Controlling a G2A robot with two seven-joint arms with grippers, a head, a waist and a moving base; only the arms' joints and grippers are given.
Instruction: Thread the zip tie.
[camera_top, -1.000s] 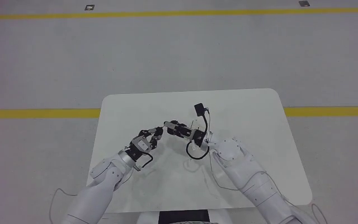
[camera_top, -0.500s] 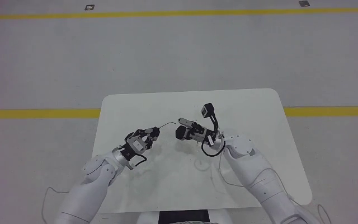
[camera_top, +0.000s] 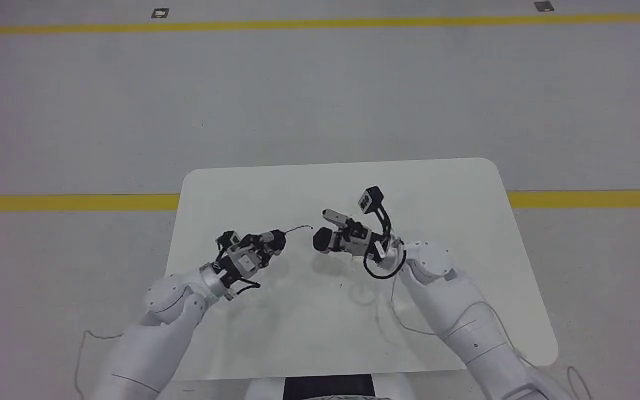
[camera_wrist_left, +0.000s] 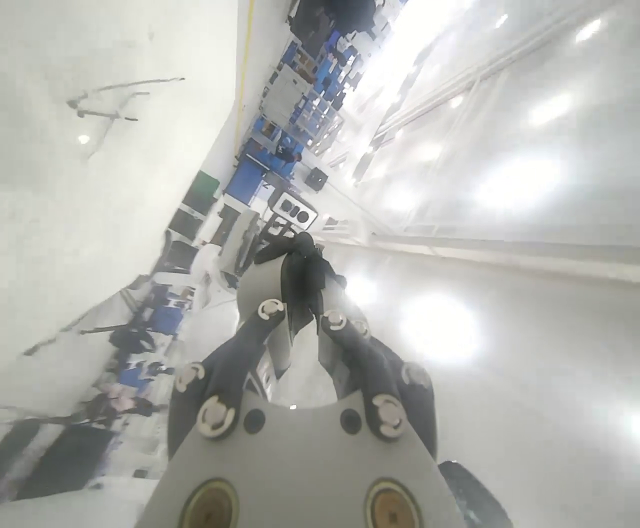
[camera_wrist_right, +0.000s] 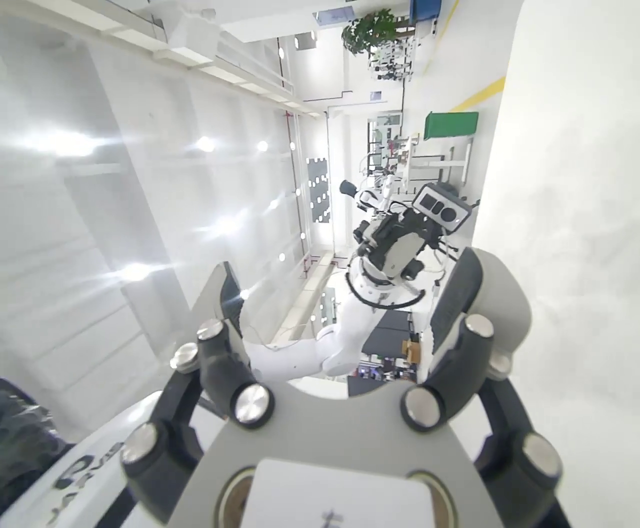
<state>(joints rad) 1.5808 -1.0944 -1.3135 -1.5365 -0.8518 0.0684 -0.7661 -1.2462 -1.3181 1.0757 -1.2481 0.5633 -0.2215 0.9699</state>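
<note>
Over the middle of the white table (camera_top: 450, 200), a thin dark zip tie (camera_top: 291, 232) sticks out toward the right arm from my left gripper (camera_top: 271, 240), which is shut on its near end. In the left wrist view that gripper (camera_wrist_left: 301, 260) has its dark pads pressed together. My right gripper (camera_top: 322, 228) hangs a short way off the tie's free tip, open and holding nothing. The right wrist view shows my right gripper (camera_wrist_right: 345, 295) with its fingers wide apart and the left arm's gripper (camera_wrist_right: 395, 240) farther off, facing it.
Yellow floor lines run behind the table and along both its sides. The table's far half and right side carry nothing. Cables loop from both wrists near the table's middle.
The two grippers, close together a second ago, have drawn apart. The left one moved left with the zip tie; the right one backed off to the right, with its fingers now spread.
</note>
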